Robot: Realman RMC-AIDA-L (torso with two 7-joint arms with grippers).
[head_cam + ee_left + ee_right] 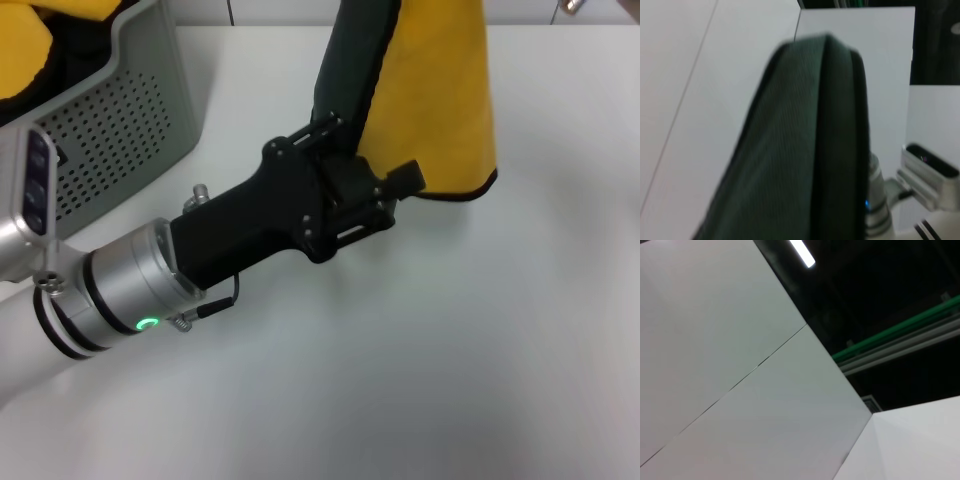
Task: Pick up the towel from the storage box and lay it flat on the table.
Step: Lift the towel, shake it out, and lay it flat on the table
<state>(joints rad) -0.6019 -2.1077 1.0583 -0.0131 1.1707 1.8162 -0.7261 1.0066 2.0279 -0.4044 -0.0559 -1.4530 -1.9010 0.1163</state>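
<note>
The towel [435, 90] hangs over the table [450, 350], mustard-yellow side toward me, its dark grey-green side [350, 60] folded at the left. Its black-edged lower edge hangs free above the tabletop and its top runs out of the frame. My left gripper [390, 190] reaches in from the lower left and is shut on the towel's lower left part. The dark grey-green side [805, 150] fills the left wrist view. The storage box [150, 90] stands at the far left, apart from the gripper. My right gripper is out of view; its wrist view shows only walls and ceiling.
Other yellow cloths [20, 50] lie bunched in the storage box. My left forearm [130, 280] crosses the lower left of the table. A silver arm part [875, 210] and a grey block [930, 170] show in the left wrist view beyond the towel.
</note>
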